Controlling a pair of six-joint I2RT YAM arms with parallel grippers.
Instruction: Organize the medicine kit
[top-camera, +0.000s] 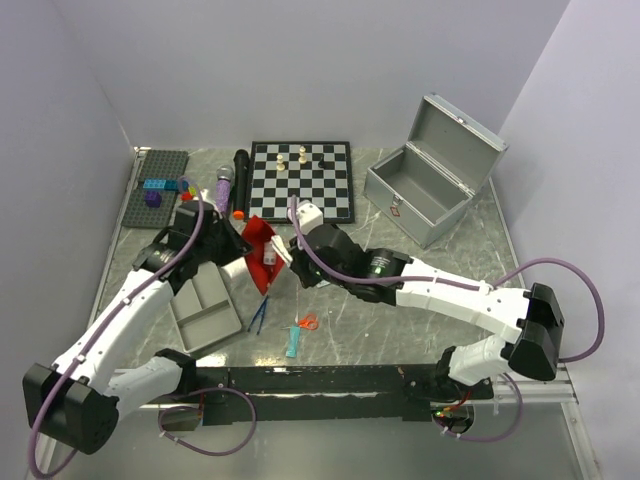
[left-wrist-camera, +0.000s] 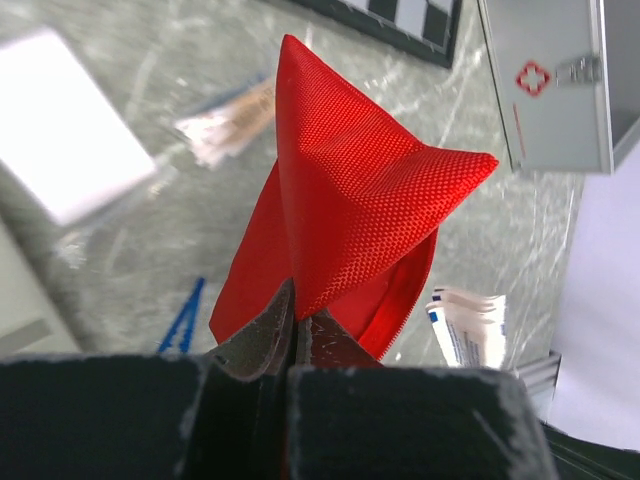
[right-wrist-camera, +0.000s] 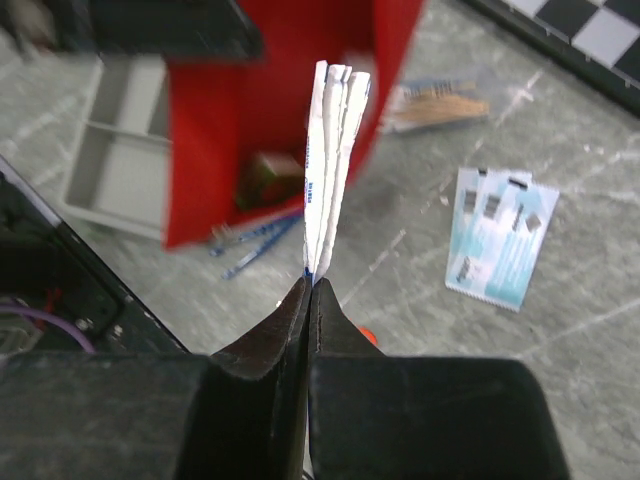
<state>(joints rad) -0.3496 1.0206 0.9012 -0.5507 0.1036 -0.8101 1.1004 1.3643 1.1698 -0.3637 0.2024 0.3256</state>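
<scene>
The medicine kit (top-camera: 418, 196) is a silver-grey metal case standing open at the back right, lid tipped back; its front with the red emblem shows in the left wrist view (left-wrist-camera: 552, 80). My left gripper (left-wrist-camera: 297, 316) is shut on an edge of a red fabric pouch (left-wrist-camera: 350, 190), holding it up above the table (top-camera: 260, 238). My right gripper (right-wrist-camera: 311, 286) is shut on a thin stack of white packets (right-wrist-camera: 332, 160) with blue print, just beside the pouch's open mouth. Both grippers meet at the table's middle, left of centre.
A grey divided tray (top-camera: 205, 310) lies front left. Blue tweezers (top-camera: 259, 315), orange-handled scissors (top-camera: 306, 322) and a teal packet (top-camera: 293, 343) lie near the front. Light-blue sachets (right-wrist-camera: 500, 235) and a bag of swabs (right-wrist-camera: 440, 100) lie beside the chessboard (top-camera: 303, 180).
</scene>
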